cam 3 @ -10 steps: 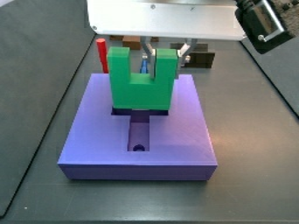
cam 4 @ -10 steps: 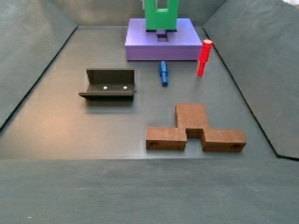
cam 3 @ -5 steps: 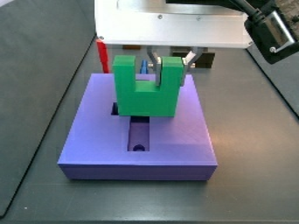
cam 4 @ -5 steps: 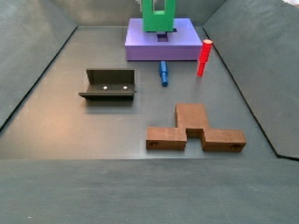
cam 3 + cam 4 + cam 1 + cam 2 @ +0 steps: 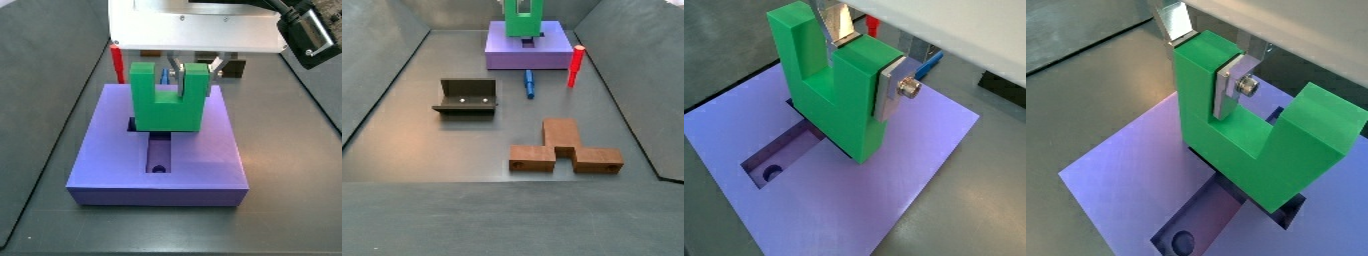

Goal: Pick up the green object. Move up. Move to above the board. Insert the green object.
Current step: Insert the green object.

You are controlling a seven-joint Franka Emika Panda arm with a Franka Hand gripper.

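Note:
The green object (image 5: 167,105) is a bright green U-shaped block, held upright with its prongs up. My gripper (image 5: 178,70) is shut on one prong, a silver finger on each side, as both wrist views show (image 5: 865,60) (image 5: 1203,60). The green object (image 5: 831,100) (image 5: 1253,140) stands over the cross-shaped recess of the purple-blue board (image 5: 201,150), and its base hides the recess's middle. I cannot tell how deep the base sits. One arm of the recess with a round hole (image 5: 159,166) stays open. In a side view the board (image 5: 509,55) lies at the far end, under the green object (image 5: 524,20) and the gripper (image 5: 523,5).
A slim red cylinder (image 5: 575,65) stands upright beside the board. A thin blue rod (image 5: 529,82) lies in front of the board. The dark fixture (image 5: 465,97) stands mid-floor at the left. A brown block (image 5: 563,148) lies nearer. Sloped grey walls (image 5: 382,90) enclose the floor.
The gripper has lowered the green object a little onto the board's recess since a second ago. It has hardly moved over the last half second.

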